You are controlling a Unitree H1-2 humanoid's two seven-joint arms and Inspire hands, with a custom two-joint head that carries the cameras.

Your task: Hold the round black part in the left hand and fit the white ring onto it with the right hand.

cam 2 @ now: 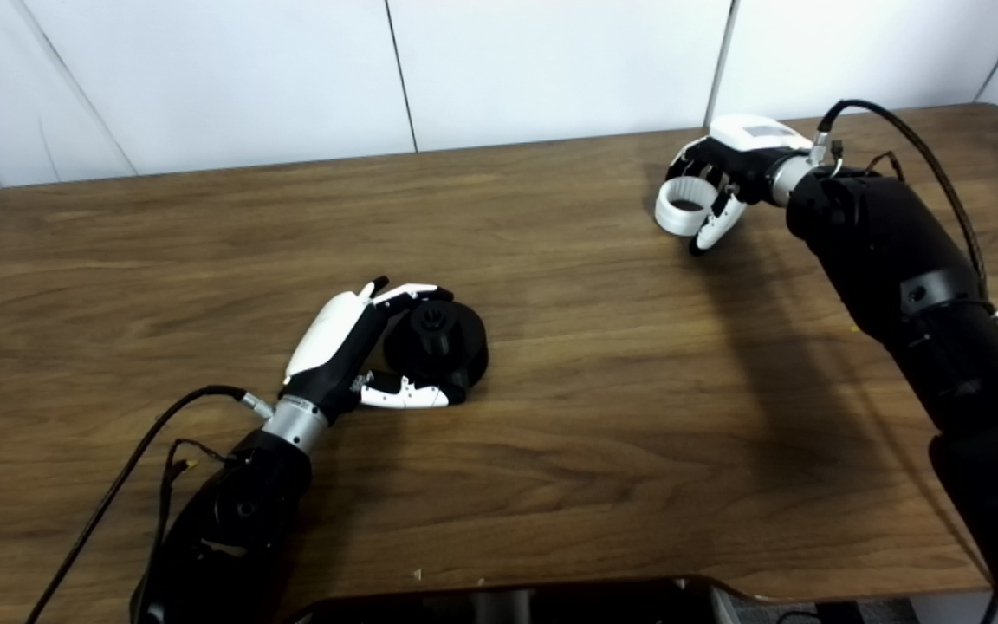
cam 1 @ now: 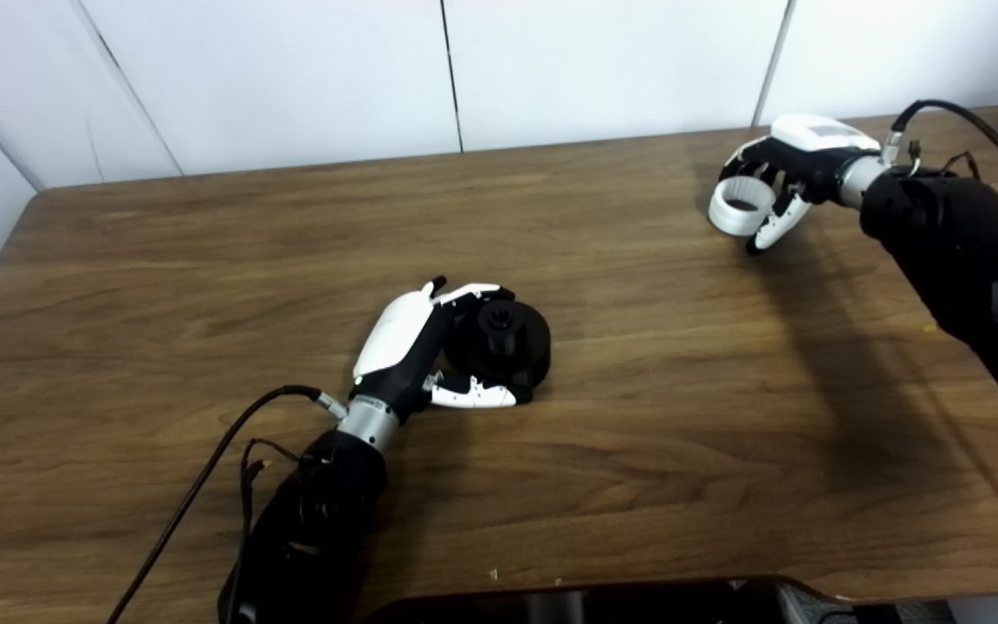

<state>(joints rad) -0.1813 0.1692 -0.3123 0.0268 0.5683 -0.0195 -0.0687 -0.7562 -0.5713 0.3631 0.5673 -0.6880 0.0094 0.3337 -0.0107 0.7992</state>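
Left eye view shows the left hand (cam 1: 417,347) near the middle of the wooden table (cam 1: 161,286), its fingers and thumb wrapped around the round black part (cam 1: 503,342), which sits on the tabletop with a small hub standing up from its centre. Well apart, toward the far right corner, the right hand (cam 1: 780,178) is closing around the white ring (cam 1: 737,208), not yet gripping it, with the ring's opening facing up, resting on the table surface.
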